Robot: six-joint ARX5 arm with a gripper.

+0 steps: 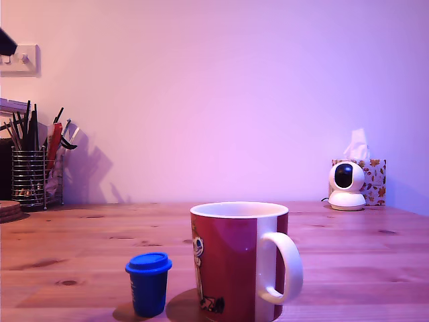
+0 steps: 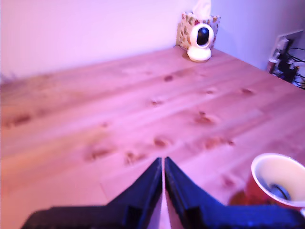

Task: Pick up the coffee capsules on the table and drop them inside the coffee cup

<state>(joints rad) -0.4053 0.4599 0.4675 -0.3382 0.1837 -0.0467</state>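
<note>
While the pincer (image 2: 163, 164) hangs above the bare wooden surface (image 2: 119, 109) with fingertips pressed together on nothing, the coffee cup (image 1: 239, 260) stands nearby with something dark lying inside, and a blue capsule (image 1: 148, 283) stands upright just beside it.

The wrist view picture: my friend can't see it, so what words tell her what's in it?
A dark claw, shut and empty, points across a wooden table. A red cup with something dark inside sits at the edge, and a small white camera stands far off.
</note>
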